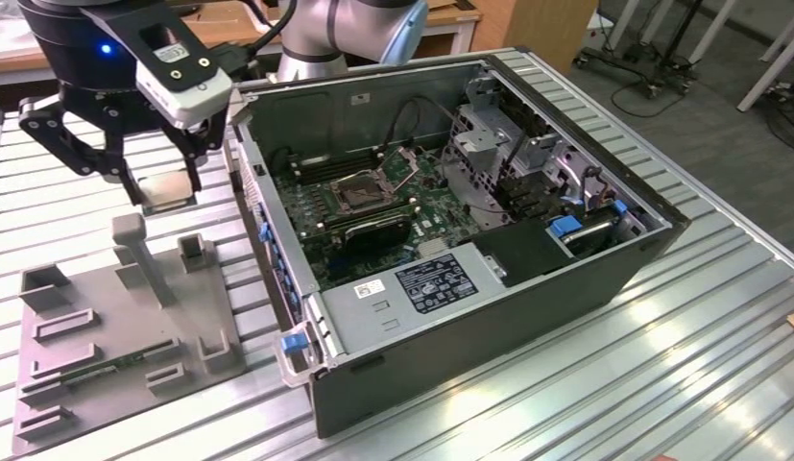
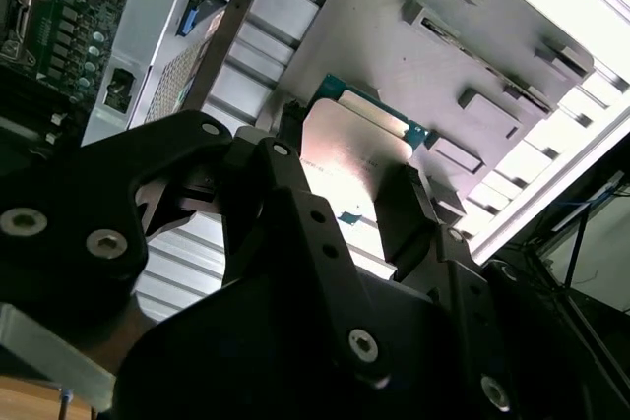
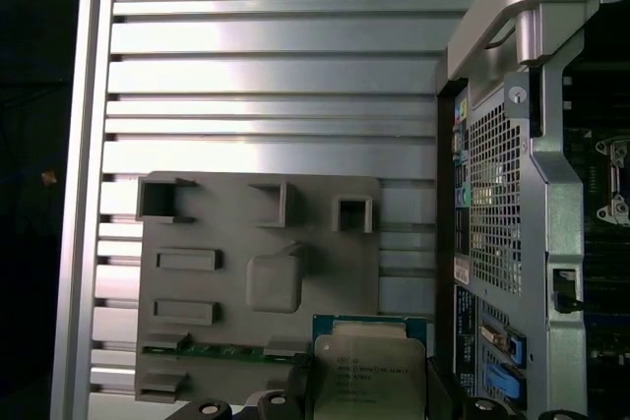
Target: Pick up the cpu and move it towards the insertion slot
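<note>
The cpu (image 1: 166, 195) is sitting between the fingers of the gripper (image 1: 163, 182), silvery top facing up in the first wrist view (image 3: 369, 373) and catching bright light in the second wrist view (image 2: 346, 156). The jaws are pinching the cpu by two opposite edges, one dark finger (image 2: 409, 209) pressing on each side. In the exterior view, the cpu is hanging outside the case (image 1: 499, 317), with the slot (image 1: 362, 195) lying at 3 o'clock from it, well apart, inside the case on the green motherboard (image 1: 422, 226). The grey tray (image 1: 115, 327) is resting on the slatted table (image 1: 704, 384) at 6 o'clock from the cpu, carrying a green memory stick (image 1: 102, 370) along its near edge.
</note>
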### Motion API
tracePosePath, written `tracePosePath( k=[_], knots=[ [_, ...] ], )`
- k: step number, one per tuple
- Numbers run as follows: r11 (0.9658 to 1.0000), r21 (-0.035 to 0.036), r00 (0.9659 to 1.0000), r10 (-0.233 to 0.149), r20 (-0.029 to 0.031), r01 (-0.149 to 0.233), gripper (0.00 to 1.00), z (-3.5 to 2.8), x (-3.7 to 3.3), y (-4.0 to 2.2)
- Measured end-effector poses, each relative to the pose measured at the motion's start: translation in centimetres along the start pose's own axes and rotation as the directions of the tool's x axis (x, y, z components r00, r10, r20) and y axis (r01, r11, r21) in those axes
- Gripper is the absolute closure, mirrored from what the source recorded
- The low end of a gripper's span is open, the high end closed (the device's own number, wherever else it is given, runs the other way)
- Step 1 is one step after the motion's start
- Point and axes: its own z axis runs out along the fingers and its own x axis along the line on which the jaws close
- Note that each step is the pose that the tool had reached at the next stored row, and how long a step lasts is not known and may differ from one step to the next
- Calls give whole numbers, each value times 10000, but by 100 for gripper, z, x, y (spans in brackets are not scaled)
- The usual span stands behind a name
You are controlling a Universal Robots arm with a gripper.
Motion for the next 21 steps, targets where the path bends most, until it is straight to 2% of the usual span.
tracePosePath(
  k=[21],
  knots=[
    [10000, 1, 10000, 0, -1, 0, 46, 0, -42, -1]
  ],
)
